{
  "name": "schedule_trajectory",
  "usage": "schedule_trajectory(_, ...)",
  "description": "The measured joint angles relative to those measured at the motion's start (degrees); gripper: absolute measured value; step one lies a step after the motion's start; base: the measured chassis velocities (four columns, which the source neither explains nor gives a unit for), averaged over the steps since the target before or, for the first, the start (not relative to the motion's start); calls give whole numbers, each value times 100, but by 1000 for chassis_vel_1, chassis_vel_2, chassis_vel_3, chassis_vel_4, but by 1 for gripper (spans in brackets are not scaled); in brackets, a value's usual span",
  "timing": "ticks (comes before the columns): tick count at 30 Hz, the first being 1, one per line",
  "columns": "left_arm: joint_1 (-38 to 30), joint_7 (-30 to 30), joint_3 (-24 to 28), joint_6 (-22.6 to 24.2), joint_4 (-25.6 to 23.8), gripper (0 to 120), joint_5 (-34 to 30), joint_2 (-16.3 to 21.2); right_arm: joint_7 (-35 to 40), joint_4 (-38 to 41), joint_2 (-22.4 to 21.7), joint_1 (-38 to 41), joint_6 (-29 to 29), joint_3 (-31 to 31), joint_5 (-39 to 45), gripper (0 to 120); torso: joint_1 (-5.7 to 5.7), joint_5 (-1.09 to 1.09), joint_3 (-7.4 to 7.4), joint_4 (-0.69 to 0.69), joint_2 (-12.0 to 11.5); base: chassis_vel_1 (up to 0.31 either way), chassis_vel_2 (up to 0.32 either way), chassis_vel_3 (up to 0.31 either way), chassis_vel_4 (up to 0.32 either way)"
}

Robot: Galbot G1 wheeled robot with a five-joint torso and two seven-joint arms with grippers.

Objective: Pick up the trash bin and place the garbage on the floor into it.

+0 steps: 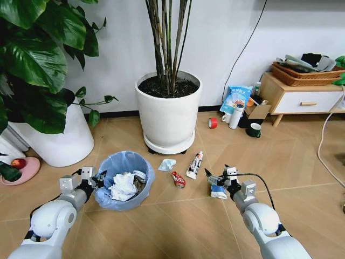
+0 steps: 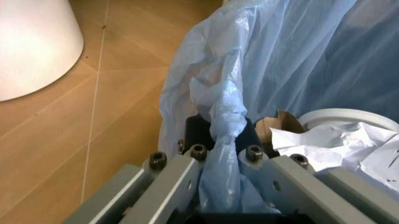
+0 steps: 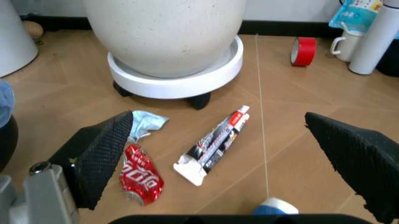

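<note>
One trash bin (image 1: pixel 125 178) sat on the floor (image 1: pixel 178 221) in front of the robot, blue bag liner and all, with one crumpled white paper (image 1: pixel 124 186) already inside it. Loose on the floor I counted four bits of garbage: a light blue mask (image 1: pixel 166 164), a red crushed can (image 1: pixel 178 179), a white printed tube (image 1: pixel 194 164) and a blue-white wrapper (image 1: pixel 218 191). Two big white plant pots (image 1: pixel 168 116) stood behind, and a red tape roll (image 1: pixel 213 123) was over by the wall.

The left gripper (image 1: pixel 92 181) was at the bin's near-left rim, pinched tight on a fold of the bag liner (image 2: pixel 224 135); the left wrist view showed the plastic bunched between its two fingers (image 2: pixel 181 179). Most of the bin was cut off there, just a bit of rim and paper.

The right gripper (image 1: pixel 215 178) was spread wide, hovering right over the blue-white wrapper, which was mostly hidden under it. In the right wrist view only a sliver of that wrapper (image 3: pixel 274 206) peeked in at the edge, while the tube (image 3: pixel 215 144), the red can (image 3: pixel 142 173) and the mask (image 3: pixel 145 125) lay ahead, between the open fingers (image 3: pixel 100 154).
</note>
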Motion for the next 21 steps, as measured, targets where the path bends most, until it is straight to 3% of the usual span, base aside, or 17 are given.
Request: schedule_trajectory(21, -21, 3, 18, -10, 41, 0, 20, -32, -39, -91, 29, -29, 71, 1, -167, 100, 1, 0, 1, -1, 0, -108, 101, 98, -98)
